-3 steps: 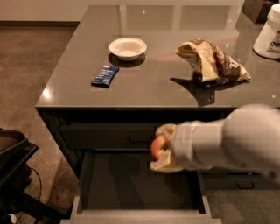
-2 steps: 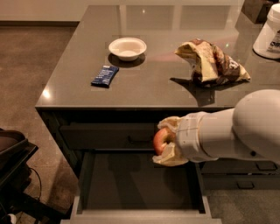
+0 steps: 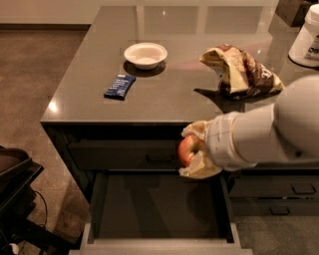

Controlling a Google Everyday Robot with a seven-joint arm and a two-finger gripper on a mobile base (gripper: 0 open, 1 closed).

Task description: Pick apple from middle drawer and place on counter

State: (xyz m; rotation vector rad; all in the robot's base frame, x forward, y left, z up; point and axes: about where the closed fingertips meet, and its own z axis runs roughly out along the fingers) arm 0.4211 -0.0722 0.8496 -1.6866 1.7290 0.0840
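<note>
Dark glossy counter (image 3: 174, 99) carries a blue snack bar (image 3: 119, 86), print unreadable. Just below its front edge the gripper (image 3: 192, 151) clamps the apple (image 3: 186, 150); lower still, the middle drawer (image 3: 149, 211) stands open.

Counter (image 3: 189, 99): glossy dark grey-brown worktop, rectangular, thin square edge, light reflections across it.

Lying on it:
- White bowl (image 3: 145, 55), upright, left of centre towards the back.
- Blue snack bar (image 3: 120, 86), flat, just in front of the bowl and to its left, apart from it.
- Crumpled snack bag (image 3: 240, 71), tan and brown, right of centre.
- White container (image 3: 307, 37), far right edge, partly cut off.
- Dark object (image 3: 291, 10), back right corner, kind unclear.

Off the surface: gripper (image 3: 192, 151), below the front edge, clasping the apple (image 3: 186, 149).
</note>
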